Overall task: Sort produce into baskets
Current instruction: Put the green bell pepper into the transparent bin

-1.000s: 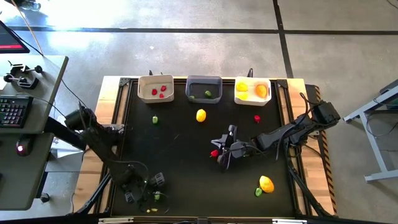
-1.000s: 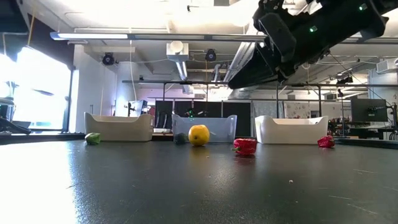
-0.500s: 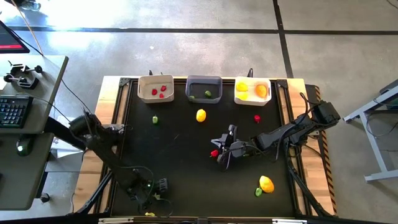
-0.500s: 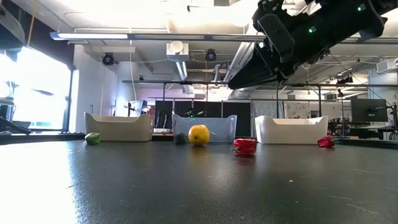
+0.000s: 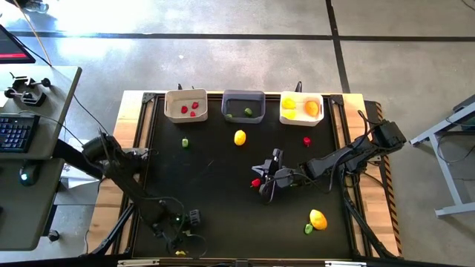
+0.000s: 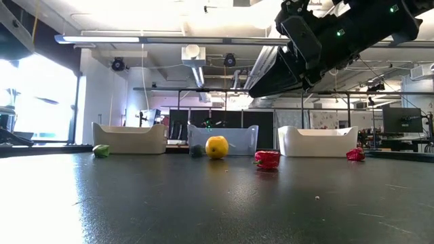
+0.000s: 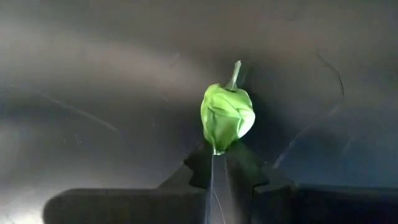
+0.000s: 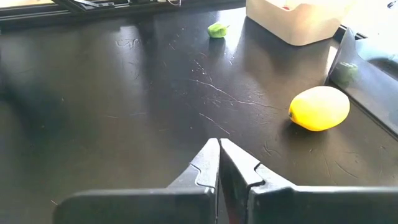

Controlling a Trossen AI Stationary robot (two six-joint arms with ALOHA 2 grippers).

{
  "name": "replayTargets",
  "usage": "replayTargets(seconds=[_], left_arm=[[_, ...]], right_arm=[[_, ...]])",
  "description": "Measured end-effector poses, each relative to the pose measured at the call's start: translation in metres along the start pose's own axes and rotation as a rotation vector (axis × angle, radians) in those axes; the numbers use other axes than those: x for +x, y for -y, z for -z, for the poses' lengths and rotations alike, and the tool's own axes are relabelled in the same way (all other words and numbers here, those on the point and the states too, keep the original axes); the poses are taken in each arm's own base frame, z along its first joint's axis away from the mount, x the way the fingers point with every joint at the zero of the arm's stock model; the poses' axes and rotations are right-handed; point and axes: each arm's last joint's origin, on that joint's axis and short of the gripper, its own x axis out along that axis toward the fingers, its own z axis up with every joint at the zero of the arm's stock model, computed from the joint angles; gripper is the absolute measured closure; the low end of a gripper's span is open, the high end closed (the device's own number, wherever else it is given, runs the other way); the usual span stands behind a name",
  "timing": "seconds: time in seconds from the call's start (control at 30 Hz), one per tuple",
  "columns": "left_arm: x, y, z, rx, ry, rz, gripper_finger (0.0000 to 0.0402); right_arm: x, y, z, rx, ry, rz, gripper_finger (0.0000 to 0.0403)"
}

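My left gripper (image 5: pixel 184 228) is low over the black table's near left corner, shut at a small green piece of produce (image 7: pixel 227 117) with a stem. My right gripper (image 5: pixel 267 187) hovers shut and empty above mid-table, just right of a loose red piece (image 5: pixel 256 182). Along the far edge stand three baskets. The cream-white basket (image 5: pixel 185 105) holds red pieces, the dark grey basket (image 5: pixel 243 105) green ones, and the white basket (image 5: pixel 301 108) yellow-orange ones. Loose on the table are a lemon (image 5: pixel 240 137), a green piece (image 5: pixel 185 142), a second red piece (image 5: pixel 306 141), and another lemon (image 5: pixel 318 219) beside a green piece (image 5: pixel 308 229). My left gripper pinches the green piece's pointed lower end (image 7: pixel 215 148), opposite its stem, between the free ends of its two fingers. The rest of the piece sticks out past the fingertips over the table. Whether it is lifted clear, I cannot tell.
A raised frame (image 5: pixel 148 133) borders the table. The right arm (image 6: pixel 325 41) hangs high across the low view. In the right wrist view the lemon (image 8: pixel 319 107) lies ahead of the shut fingers, before the dark grey basket (image 8: pixel 367 68). Open black tabletop lies centre-left.
My left gripper has shifted a little toward the table's near edge and turned. Its fingers, spread wide a second ago, have come together at the green piece. My right gripper has kept still.
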Motion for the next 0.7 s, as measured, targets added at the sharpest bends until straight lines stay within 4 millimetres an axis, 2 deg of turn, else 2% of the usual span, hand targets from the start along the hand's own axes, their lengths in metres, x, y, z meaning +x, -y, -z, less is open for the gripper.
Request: replayTargets(seconds=[0.17, 0.37, 0.57, 0.7], left_arm=[[-0.005, -0.007, 0.010, -0.083, -0.040, 0.013, 0.0393], [-0.023, -0.039, 0.038, -0.264, -0.069, -0.017, 0.0400], [-0.054, -0.095, 0.092, -0.540, -0.026, -0.157, 0.0401], [-0.074, -0.132, 0.147, -0.729, -0.029, -0.291, 0.0401]], right_arm=[[0.000, 0.000, 0.000, -0.006, 0.000, 0.001, 0.0401], [0.000, 0.000, 0.001, -0.057, -0.007, 0.003, 0.0401], [0.004, 0.007, 0.000, -0.113, -0.019, 0.027, 0.0401], [0.010, 0.018, -0.002, -0.128, -0.031, 0.061, 0.0402]])
